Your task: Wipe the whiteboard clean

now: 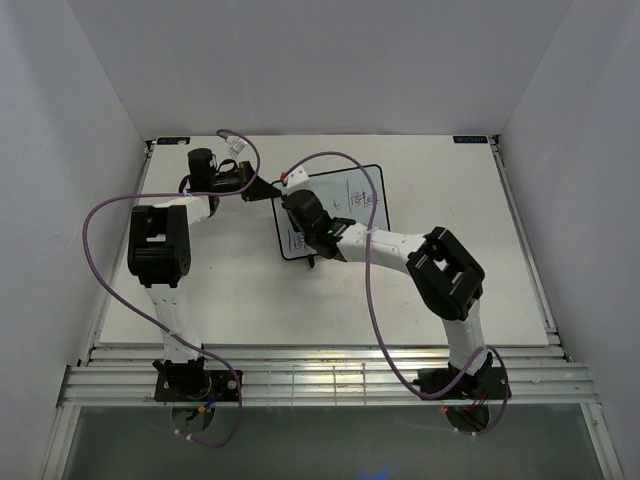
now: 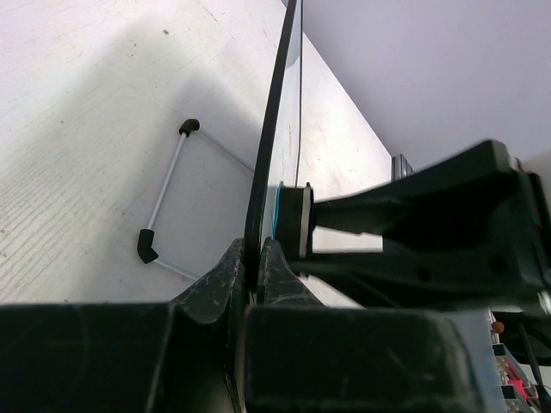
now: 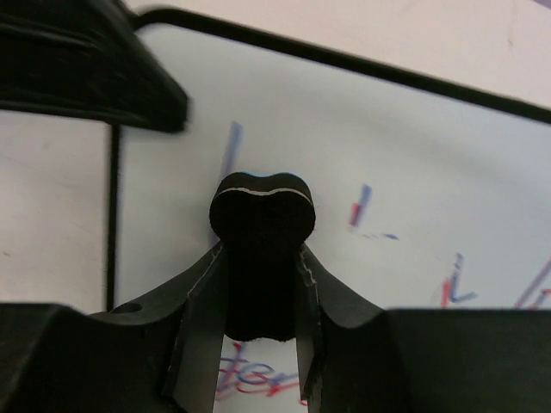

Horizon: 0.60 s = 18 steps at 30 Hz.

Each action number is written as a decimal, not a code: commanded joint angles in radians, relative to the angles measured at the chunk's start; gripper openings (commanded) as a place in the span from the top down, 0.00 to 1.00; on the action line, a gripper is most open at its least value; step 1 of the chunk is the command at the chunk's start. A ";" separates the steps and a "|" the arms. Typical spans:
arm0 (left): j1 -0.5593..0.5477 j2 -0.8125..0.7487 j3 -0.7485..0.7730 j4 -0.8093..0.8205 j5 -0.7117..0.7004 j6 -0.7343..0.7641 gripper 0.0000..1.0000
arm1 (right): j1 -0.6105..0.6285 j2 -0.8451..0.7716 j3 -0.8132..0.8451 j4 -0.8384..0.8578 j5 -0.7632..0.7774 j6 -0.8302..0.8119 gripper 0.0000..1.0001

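The whiteboard [image 1: 345, 205] is a white board with a thin black frame, near the table's far middle, with red and dark writing on it. My left gripper [image 1: 268, 189] is shut on its left frame edge [image 2: 263, 172]; the board is seen edge-on in the left wrist view. My right gripper [image 1: 297, 212] is shut on a small black bone-shaped eraser [image 3: 262, 249], held against the board face [image 3: 362, 138] near its upper left. Red and blue marks [image 3: 360, 206] show to the right of the eraser and below it.
A wire stand foot with black tips [image 2: 164, 202] lies on the table behind the board. The grey table [image 1: 230, 290] reaches to rails at the near edge [image 1: 330, 380]. White walls enclose the sides and back. Purple cables [image 1: 110, 215] loop over both arms.
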<state>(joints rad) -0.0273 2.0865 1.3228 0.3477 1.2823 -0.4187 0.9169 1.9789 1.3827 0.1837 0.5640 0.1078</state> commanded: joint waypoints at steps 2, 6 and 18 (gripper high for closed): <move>-0.028 -0.036 -0.025 0.004 -0.012 0.130 1.00 | 0.045 0.127 0.176 -0.039 -0.043 -0.003 0.92; -0.029 -0.042 -0.025 0.001 -0.009 0.135 1.00 | 0.024 0.133 0.179 -0.046 0.016 -0.016 0.92; -0.029 -0.049 -0.030 -0.001 -0.003 0.138 1.00 | -0.239 -0.130 -0.302 0.144 0.027 0.050 0.92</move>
<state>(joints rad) -0.0349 2.0846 1.3220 0.3473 1.2789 -0.4133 0.8013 1.8694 1.1839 0.3340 0.4984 0.1471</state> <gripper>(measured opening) 0.107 0.372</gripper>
